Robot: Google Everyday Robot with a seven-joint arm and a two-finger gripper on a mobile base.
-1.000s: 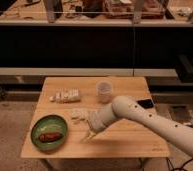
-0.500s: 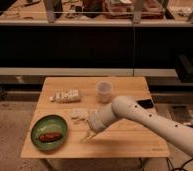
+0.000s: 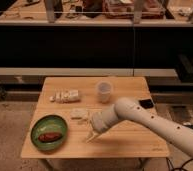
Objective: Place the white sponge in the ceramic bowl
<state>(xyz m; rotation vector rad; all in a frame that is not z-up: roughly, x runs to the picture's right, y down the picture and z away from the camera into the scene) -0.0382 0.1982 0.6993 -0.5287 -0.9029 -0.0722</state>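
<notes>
Gripper low over the wooden table — whether spread or pressed together cannot be told.
Just above it on the tabletop lies the white sponge — right of the ceramic bowl, apart from it.

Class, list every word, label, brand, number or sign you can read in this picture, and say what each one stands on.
None: no readable writing shows on the bottle, cup, bowl, sponge or table.
The end effector, pointing down at the table right of the bowl and just in front of the sponge, shows no readable marking either.
</notes>
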